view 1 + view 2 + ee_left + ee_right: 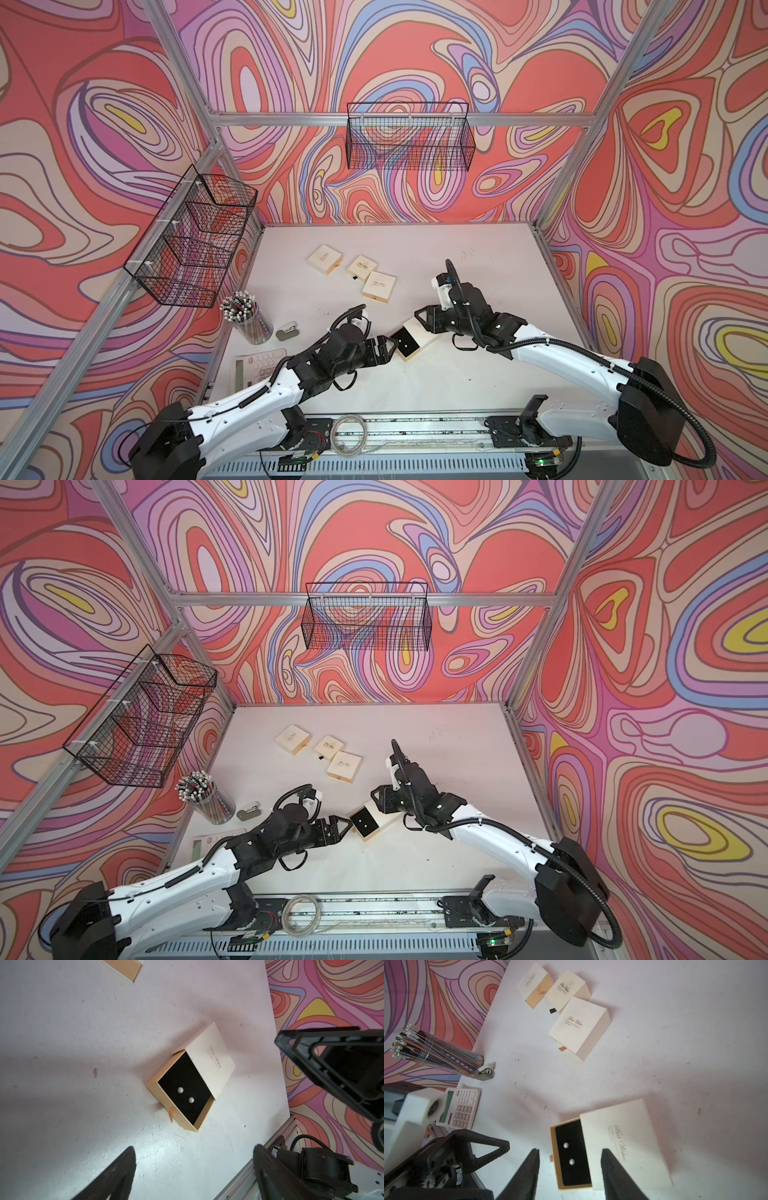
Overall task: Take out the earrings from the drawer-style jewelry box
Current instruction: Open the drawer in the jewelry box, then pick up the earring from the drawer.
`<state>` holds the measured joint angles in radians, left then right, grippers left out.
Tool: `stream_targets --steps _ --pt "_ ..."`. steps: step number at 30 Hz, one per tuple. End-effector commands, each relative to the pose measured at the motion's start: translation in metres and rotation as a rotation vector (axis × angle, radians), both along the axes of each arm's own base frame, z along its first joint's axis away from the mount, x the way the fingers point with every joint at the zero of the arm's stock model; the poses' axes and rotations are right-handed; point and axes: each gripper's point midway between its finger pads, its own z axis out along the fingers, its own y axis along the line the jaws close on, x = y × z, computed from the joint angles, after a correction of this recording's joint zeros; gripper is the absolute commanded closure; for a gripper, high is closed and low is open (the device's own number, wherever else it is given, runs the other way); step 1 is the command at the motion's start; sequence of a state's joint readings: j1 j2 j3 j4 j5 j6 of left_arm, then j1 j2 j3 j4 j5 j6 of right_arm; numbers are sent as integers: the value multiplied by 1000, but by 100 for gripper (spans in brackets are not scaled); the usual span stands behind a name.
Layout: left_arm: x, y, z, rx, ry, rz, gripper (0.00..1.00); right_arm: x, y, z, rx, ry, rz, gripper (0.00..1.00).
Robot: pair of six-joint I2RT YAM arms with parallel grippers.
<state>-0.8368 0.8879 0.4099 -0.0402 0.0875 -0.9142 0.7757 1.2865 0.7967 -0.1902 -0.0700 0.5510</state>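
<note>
White table (83, 1043), earrings (180, 1090) in pulled-out drawer (187, 1074), near spread left gripper (194, 1147)

You have the jewelry box (420, 332) lying flat on the table (478, 374), a little toward 6 o'clock from the middle in both top views, turned askew to the table's edges. Its cream sleeve (209, 1057) carries fine script. The tan drawer (164, 1095) stands pulled well out toward 8 o'clock, baring a black pad (185, 1076), with a small orange pull tab (171, 1116) at its front wall. The earrings are two pale, pearl-like round studs, one stud (180, 1090) just beside the other stud (191, 1100), not touching, nearer the drawer's front. They look seated in the pad, though you can't confirm that from here.
</note>
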Motion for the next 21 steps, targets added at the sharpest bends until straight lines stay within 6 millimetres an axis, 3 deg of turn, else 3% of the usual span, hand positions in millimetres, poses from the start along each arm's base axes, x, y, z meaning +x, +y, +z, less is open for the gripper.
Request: stream_targets --steps 1,5,9,12,21 --pt "-7 15 0 85 -64 -52 0 -11 9 -21 -121 18 -11 52" --pt "-13 28 4 93 -117 -52 0 -22 31 -43 -179 50 30 57" --pt "-16 48 0 130 -124 5 0 -25 42 -67 -232 88 44 69" --pt "-17 53 -1 124 -122 23 0 -22 46 -78 -253 102 40 78" --pt "-14 50 -7 131 -97 26 0 -15 52 -95 -300 116 35 80"
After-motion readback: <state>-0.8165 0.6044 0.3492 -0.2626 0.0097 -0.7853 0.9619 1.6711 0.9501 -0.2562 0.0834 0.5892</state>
